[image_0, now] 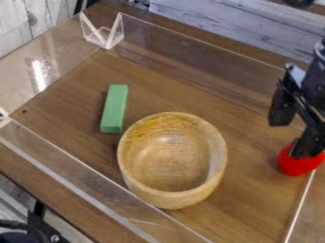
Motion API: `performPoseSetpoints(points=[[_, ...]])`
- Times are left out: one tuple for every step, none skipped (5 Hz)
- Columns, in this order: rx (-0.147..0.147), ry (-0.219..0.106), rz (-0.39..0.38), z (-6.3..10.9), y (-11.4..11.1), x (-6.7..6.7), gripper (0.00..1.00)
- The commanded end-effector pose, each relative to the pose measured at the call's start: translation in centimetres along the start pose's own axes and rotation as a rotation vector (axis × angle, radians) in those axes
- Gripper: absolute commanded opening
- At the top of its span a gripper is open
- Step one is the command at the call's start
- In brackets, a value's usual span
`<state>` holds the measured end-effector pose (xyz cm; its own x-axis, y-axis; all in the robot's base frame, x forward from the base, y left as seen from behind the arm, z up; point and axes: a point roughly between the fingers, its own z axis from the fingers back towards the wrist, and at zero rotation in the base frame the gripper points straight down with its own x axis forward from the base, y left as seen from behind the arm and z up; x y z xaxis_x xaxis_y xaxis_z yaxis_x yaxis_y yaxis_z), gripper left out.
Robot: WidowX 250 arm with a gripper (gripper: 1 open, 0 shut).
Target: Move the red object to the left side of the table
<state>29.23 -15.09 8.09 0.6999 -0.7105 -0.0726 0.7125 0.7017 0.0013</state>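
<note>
The red object (pixel 297 165) is a small round ball lying near the right edge of the dark wood-grain table (pixel 191 81). My black gripper (pixel 291 136) hangs directly over it with the jaws open. One fingertip reaches down in front of the ball's top and hides part of it; the other finger stands to the ball's upper left. Nothing is held between the fingers.
A large wooden bowl (pixel 173 158) sits in the front middle, just left of the ball. A green rectangular block (pixel 114 107) lies on the left. Clear acrylic walls edge the table, with a clear folded stand (pixel 102 30) at the back left.
</note>
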Motion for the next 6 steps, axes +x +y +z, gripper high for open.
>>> performPoseSetpoints(points=[[0.034,-0.057,-0.063,0.4,0.1,0.9,1.00],[0.047,-0.059,-0.111,-0.9,0.3,1.0,1.00],[0.072,-0.064,-0.165,-1.8,0.4,1.3,1.00],[0.095,-0.069,-0.209,-2.6,0.4,1.6,1.00],[0.122,-0.073,-0.246,-3.1,0.6,1.6,1.00],[0.165,-0.081,-0.291,-3.2,0.7,1.7,1.00]])
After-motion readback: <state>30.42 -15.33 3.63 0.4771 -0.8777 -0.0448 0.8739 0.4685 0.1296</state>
